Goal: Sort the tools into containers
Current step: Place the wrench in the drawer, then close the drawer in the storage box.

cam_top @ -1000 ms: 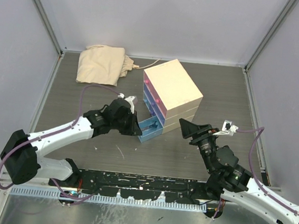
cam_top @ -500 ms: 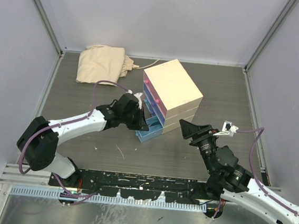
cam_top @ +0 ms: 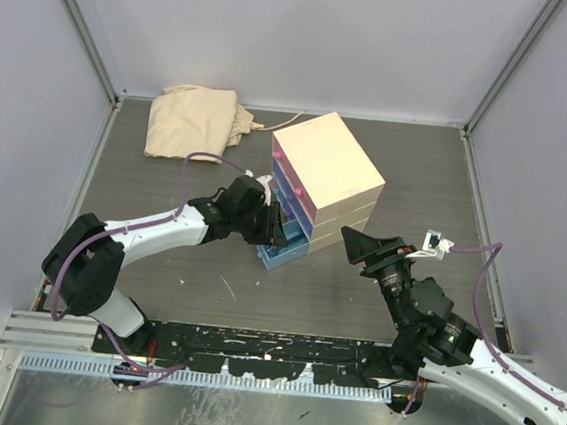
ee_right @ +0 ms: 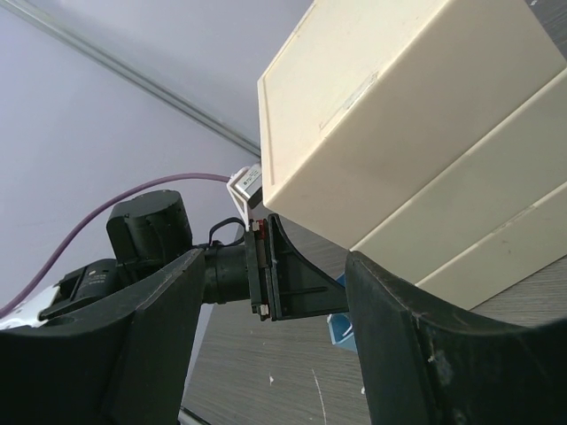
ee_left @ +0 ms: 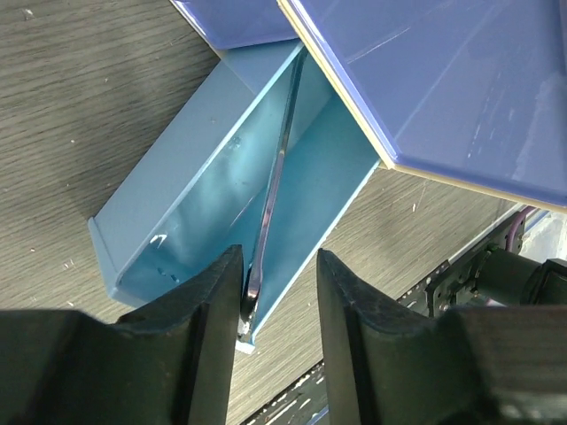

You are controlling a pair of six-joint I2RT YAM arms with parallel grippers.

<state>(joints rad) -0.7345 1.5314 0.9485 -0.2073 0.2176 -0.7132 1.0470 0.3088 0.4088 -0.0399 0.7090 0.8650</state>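
The cream chest (cam_top: 330,167) stands mid-table with its pink (cam_top: 284,164) and blue (cam_top: 287,195) drawers pushed in. The light-blue bottom drawer (cam_top: 285,250) is pulled out. In the left wrist view a silver spanner (ee_left: 276,173) lies slantwise inside that drawer (ee_left: 168,221). My left gripper (cam_top: 271,221) hovers over the drawer, open; the spanner's near end shows beside the left fingertip (ee_left: 226,283). My right gripper (cam_top: 359,246) is open and empty, right of the chest. No other tools are in view.
A beige cloth (cam_top: 197,121) lies at the back left. The right wrist view shows the chest's side (ee_right: 399,133) and the left gripper (ee_right: 297,274) beyond it. Grey walls close the table on three sides.
My left gripper has moved right, from beside the open light-blue drawer to over it, close against the chest front. The right arm has not moved.
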